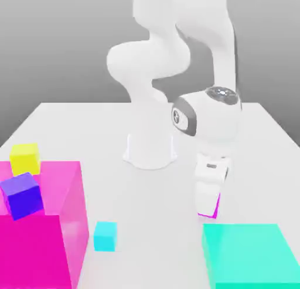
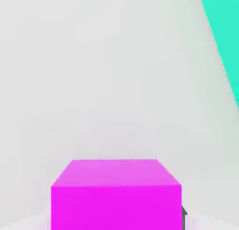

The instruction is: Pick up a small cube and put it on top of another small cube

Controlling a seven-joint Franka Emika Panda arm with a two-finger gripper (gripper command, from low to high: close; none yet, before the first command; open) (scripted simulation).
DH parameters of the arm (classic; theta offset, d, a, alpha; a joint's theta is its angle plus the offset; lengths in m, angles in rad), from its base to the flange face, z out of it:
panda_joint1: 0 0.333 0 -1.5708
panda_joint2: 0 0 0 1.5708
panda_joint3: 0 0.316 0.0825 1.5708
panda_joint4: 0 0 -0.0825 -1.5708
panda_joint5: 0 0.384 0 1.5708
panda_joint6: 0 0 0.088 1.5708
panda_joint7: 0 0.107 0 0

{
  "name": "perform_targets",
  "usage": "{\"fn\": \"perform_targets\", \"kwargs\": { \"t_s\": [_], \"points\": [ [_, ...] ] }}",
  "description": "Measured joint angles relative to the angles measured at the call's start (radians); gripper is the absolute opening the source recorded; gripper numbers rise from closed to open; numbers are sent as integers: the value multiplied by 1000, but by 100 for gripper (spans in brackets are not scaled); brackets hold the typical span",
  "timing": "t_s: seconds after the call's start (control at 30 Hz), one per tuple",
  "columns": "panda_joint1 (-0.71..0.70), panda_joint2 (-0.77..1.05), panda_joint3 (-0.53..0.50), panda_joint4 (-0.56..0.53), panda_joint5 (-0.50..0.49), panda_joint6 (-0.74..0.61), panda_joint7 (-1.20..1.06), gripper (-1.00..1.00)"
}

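A small magenta cube [image 1: 214,211] is held just above the white table, just behind the large teal block. My gripper [image 1: 207,208] points straight down over it, its white fingers covering most of the cube, and it is shut on the cube. In the hand view the magenta cube [image 2: 115,196] lies close under the hand. A small cyan cube [image 1: 105,235] rests on the table toward the exterior view's left, well apart from the gripper.
A large magenta block [image 1: 41,241] stands at the exterior view's left with a blue cube [image 1: 22,195] on it and a yellow cube [image 1: 24,158] behind it. A large teal block [image 1: 252,255] [image 2: 224,33] lies at the front right. The arm's base [image 1: 149,150] stands mid-table.
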Motion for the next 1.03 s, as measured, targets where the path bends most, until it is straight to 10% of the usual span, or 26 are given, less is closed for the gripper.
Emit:
{"fn": "perform_targets", "kwargs": {
  "t_s": [0.77, 0.9, 0.93, 1.03],
  "points": [
    [-476, -375, -471, 587, -146, -931, -456, -100],
    [-495, -323, -516, 537, -139, -835, -492, -100],
    [-493, -310, -524, 521, -138, -807, -495, 100],
    [-493, -310, -524, 521, -138, -807, -495, 100]
  ]
}}
